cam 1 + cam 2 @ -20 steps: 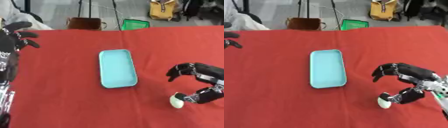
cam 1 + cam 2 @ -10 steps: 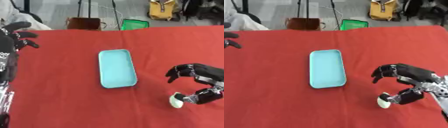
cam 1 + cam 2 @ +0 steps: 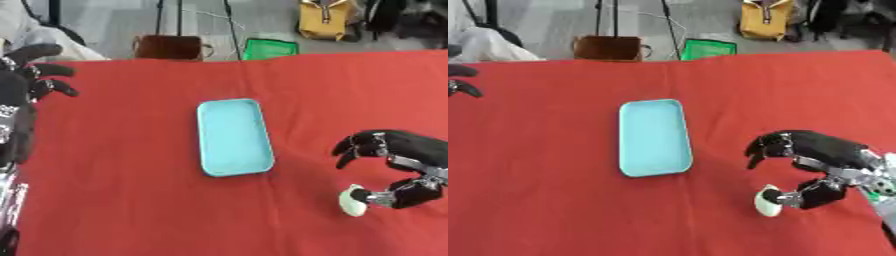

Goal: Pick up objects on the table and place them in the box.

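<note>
The right hand [image 3: 398, 167] is arching over the red table [image 3: 122, 190], its thumb touching a pale rounded object [image 3: 352, 200] without enclosing it, while the empty turquoise box [image 3: 233, 136] is lying up-left, long axis running away.

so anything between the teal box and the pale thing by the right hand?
No, only bare red tablecloth lies between the teal box and the pale object, at the right hand's thumb. Clear in both eye views.
</note>
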`<act>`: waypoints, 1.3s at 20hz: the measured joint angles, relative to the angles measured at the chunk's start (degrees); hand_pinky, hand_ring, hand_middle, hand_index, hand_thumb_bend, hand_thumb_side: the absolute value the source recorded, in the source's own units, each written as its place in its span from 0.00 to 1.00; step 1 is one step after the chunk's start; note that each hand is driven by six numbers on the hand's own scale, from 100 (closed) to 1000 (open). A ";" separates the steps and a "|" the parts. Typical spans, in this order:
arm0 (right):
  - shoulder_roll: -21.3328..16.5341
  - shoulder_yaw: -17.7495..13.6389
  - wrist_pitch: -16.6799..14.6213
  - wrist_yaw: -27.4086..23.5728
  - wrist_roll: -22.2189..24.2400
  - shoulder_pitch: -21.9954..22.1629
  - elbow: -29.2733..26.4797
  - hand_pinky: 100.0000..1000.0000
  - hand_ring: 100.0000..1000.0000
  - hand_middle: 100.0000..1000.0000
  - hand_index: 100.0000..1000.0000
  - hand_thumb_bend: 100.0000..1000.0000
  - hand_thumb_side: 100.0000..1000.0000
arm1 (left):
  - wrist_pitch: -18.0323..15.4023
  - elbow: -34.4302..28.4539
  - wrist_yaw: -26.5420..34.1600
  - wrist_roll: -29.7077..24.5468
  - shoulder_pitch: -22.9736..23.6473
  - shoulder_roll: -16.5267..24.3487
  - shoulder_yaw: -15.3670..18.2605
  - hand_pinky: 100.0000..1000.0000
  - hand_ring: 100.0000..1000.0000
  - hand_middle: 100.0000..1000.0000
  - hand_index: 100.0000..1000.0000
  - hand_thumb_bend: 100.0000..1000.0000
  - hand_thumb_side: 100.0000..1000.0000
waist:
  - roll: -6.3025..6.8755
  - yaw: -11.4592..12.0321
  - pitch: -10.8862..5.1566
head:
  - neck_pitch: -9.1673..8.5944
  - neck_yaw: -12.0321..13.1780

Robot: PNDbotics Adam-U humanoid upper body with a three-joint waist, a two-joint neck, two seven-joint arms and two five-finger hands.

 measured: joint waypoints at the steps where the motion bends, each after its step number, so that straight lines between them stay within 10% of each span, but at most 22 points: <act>1: 0.01 0.02 -0.13 0.53 -0.13 0.01 0.32 0.81 0.75 0.74 0.70 0.31 0.04 | 0.00 0.00 0.00 0.00 0.00 0.00 0.00 0.47 0.63 0.72 0.78 0.48 0.74 | -0.01 0.08 0.08 | 0.00 -0.01; 26: -1.79 1.36 -1.10 5.37 -1.10 2.28 1.72 0.82 0.76 0.75 0.69 0.31 0.05 | 0.15 0.00 0.00 0.01 -0.22 0.00 0.00 0.47 0.63 0.72 0.78 0.48 0.74 | -1.02 0.39 0.23 | 0.00 -0.05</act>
